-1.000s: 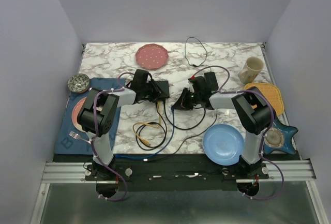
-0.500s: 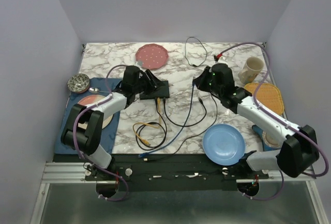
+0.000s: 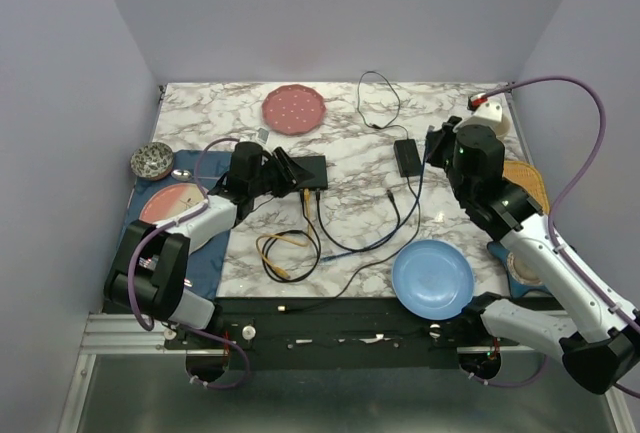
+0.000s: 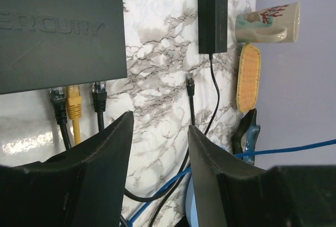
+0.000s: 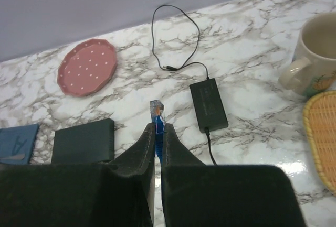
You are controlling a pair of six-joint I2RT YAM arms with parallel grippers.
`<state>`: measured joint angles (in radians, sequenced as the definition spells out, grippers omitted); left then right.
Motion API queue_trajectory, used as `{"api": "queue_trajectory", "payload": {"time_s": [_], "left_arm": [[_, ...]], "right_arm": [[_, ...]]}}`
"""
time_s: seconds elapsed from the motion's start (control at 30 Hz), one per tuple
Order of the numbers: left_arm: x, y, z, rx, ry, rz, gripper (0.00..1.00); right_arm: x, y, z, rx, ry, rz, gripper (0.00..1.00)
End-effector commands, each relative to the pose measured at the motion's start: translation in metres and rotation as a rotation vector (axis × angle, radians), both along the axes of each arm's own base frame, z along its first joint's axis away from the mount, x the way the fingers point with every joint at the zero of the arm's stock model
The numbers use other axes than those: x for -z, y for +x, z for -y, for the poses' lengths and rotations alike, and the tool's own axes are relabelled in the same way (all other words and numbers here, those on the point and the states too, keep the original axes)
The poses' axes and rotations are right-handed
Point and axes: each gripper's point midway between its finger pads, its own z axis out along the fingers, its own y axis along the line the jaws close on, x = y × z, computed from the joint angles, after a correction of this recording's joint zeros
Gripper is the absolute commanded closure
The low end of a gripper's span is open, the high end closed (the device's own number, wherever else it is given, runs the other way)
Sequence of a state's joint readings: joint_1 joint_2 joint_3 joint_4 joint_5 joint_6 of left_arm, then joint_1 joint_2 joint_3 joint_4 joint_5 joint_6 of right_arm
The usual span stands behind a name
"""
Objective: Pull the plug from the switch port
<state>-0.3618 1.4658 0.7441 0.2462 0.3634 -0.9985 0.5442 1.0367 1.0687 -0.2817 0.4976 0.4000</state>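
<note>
Above the marble surface (image 3: 220,103), our right end effector (image 5: 156,130) pinches the clear blue-cabled plug (image 5: 157,109), seemingly freed; we should release next.

The marble table (image 3: 220,113) before me carries the switch (image 3: 303,170) left of centre, with a yellow cable (image 4: 74,112) and black ones trailing from its near edge. A black power brick (image 3: 407,156) lies to its right and a pink dotted plate (image 3: 294,108) farther back. A mug (image 5: 320,54) and a woven mat (image 4: 248,77) sit far right, a blue plate (image 3: 432,279) near right, and a blue placemat (image 3: 212,258) at the left.
</note>
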Motion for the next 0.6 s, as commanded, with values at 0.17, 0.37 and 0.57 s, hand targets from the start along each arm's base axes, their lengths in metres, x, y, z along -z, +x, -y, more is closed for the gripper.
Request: {"api": "queue_trajectory", "payload": {"time_s": [0.17, 0.37, 0.57], "left_arm": [[-0.025, -0.005, -0.012, -0.044, 0.004, 0.087, 0.46], [-0.026, -0.010, -0.010, -0.033, -0.020, 0.099, 0.46], [-0.065, -0.032, 0.043, 0.151, 0.014, 0.332, 0.13]], "right_arm": [[0.010, 0.007, 0.068, 0.241, -0.147, -0.093, 0.99], [0.084, 0.019, 0.041, 0.106, 0.008, -0.309, 0.99], [0.113, 0.005, -0.002, -0.095, 0.154, -0.357, 0.99]]}}
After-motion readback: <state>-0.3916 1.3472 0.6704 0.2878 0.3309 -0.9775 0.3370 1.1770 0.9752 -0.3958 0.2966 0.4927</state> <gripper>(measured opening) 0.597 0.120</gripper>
